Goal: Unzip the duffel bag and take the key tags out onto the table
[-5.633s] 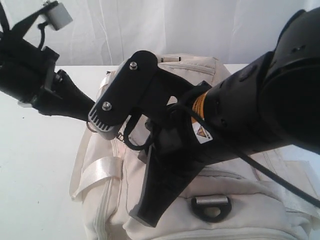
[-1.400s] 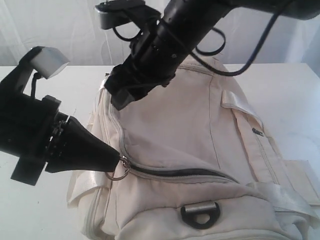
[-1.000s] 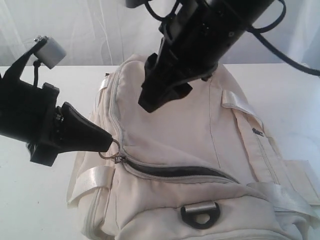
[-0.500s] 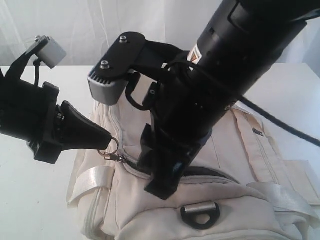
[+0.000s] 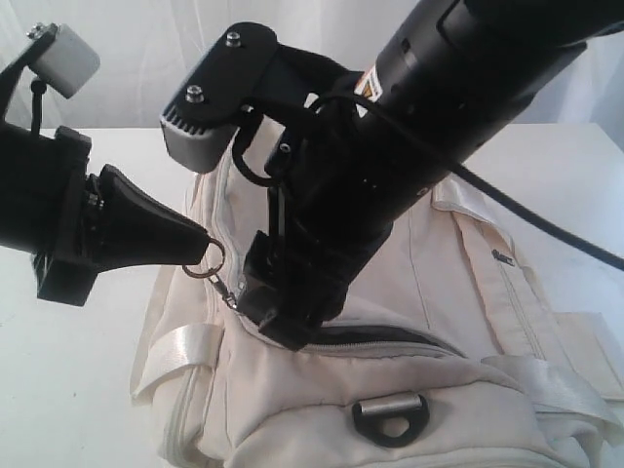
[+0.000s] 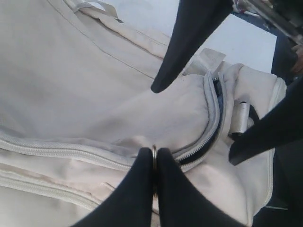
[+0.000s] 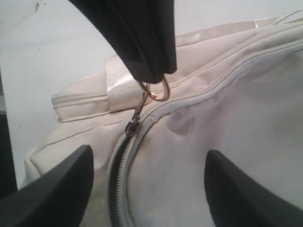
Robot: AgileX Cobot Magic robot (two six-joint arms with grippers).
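Where the zip curves round the near left corner of the bag, the left gripper has its jaws pressed together on a thin metal ring. The ring hangs from the zip pull, and the short link between them slants down to the slider.

The bag lies on the white table and fills most of the middle and right of the exterior view. Bare tabletop shows to its left and behind it. A pale strap loops over the bag's left edge, just below the pinched ring. A dark D-ring sits on the near face.

From the slider a dark gap runs along the near edge of the top panel toward the right. The zip is parted there, but the slit is narrow. Nothing inside can be made out.

The right gripper hangs over the top panel, right beside the slider, with its jaws spread wide and nothing between them. Its arm crosses over the middle of the bag, so the two grippers stand close together at that corner with little room between them. In the left wrist view one right finger points down at the fabric just beside the parted zip.
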